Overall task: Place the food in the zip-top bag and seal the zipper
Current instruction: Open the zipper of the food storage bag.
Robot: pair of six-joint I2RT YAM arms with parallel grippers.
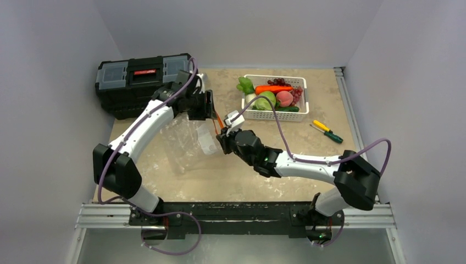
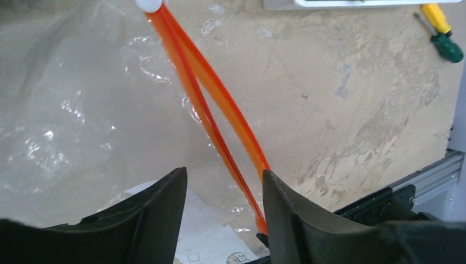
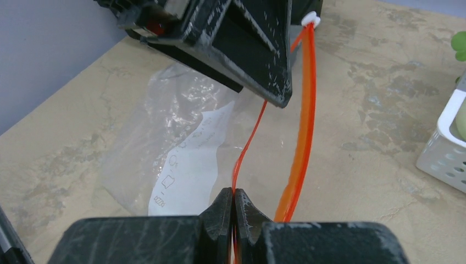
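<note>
I count two robot arms, one clear bag, one black toolbox, one white basket and two screwdrivers. In the basket I make out one carrot and one pink round fruit; the rest is too jumbled to count.

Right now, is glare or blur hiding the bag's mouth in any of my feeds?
Top external: the light is even, but the clear zip-top bag almost vanishes against the table, showing only a faint sheen. Left wrist: white glints on the bag, the zipper is readable, and the left end effector is a dark foreground shape. Right wrist: the zipper is crisp, with no glare across the mouth.
</note>
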